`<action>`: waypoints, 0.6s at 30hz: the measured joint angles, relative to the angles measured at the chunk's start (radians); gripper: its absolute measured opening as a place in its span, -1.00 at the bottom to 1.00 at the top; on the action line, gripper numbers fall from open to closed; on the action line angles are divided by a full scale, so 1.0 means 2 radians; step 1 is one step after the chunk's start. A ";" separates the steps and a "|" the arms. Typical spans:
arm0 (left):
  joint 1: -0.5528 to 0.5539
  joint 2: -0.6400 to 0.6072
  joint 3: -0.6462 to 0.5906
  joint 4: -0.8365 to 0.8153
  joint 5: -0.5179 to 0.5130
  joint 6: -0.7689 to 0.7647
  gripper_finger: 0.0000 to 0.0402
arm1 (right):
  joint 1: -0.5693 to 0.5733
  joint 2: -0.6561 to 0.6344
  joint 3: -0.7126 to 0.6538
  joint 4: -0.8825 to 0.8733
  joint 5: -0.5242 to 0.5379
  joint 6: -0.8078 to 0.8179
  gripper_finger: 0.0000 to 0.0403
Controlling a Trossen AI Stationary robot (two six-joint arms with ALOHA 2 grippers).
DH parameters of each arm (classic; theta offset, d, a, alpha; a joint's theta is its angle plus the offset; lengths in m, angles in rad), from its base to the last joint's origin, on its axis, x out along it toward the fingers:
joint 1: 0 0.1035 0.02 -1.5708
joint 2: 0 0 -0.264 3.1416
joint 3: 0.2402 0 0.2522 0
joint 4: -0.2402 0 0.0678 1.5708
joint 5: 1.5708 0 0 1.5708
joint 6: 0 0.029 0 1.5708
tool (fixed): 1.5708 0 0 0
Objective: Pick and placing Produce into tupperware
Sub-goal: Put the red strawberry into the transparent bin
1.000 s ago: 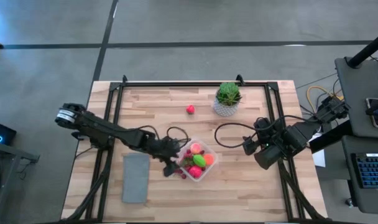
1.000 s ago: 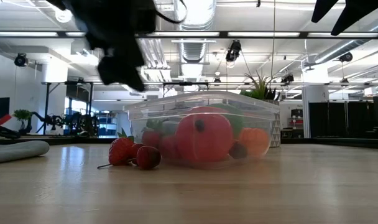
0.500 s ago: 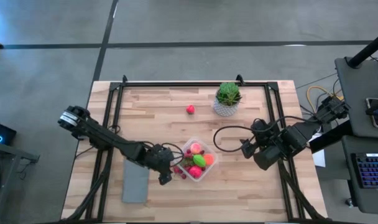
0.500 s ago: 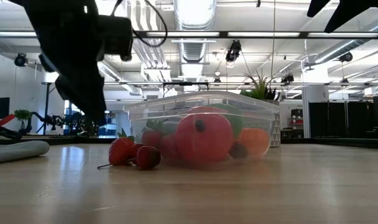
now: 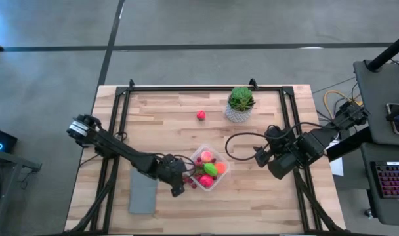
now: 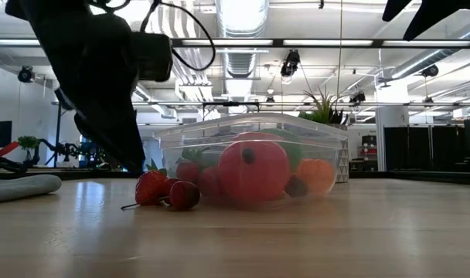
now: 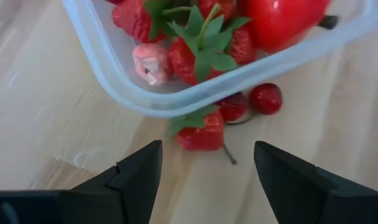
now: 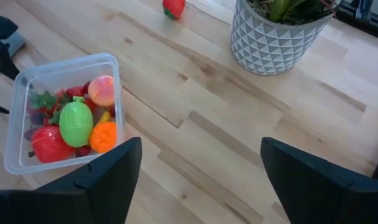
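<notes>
Our left gripper [image 7: 204, 163] hangs open and empty beside the tupperware [image 5: 209, 168]; our right gripper [image 8: 198, 167] waits open off to its right. Just outside its wall lie a strawberry [image 7: 201, 133] and two cherries [image 7: 265, 98].

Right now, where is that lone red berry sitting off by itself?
In the high view the red berry lies alone on the table's far half, just left of the potted plant, well away from the box.
</notes>
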 joint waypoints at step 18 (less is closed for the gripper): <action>0.002 0.052 0.003 0.038 -0.033 0.000 0.20 | 0.000 0.000 -0.004 -0.001 0.000 -0.005 0.59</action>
